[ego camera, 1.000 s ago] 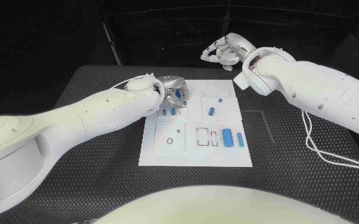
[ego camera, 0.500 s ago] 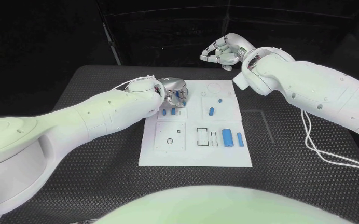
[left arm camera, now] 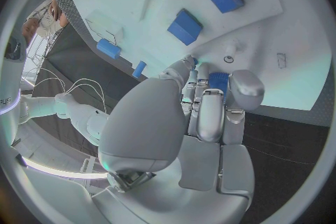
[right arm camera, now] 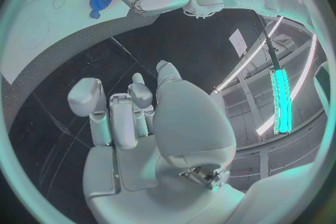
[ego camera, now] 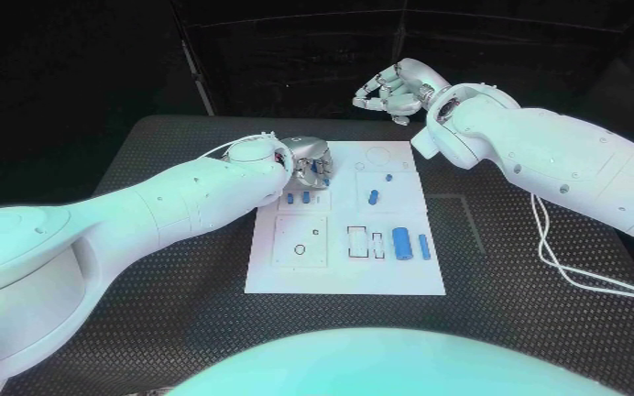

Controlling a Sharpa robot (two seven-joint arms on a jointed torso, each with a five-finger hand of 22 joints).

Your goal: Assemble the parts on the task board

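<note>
Your black, woven-textured table [ego camera: 158,323] carries the flat white task board [ego camera: 346,272] at its middle. Since a second ago nothing on it has shifted. Your left hand [ego camera: 307,159] stays low over the board's far-left corner, fingers curled around a small blue part [left arm camera: 218,80]. Your right hand [ego camera: 394,89] still hovers beyond the board's far edge, fingers curled in on nothing. Blue parts lie loose: a rounded cylinder [ego camera: 400,240] beside a slim bar [ego camera: 424,247], two small blocks [ego camera: 298,199] near the left hand.
</note>
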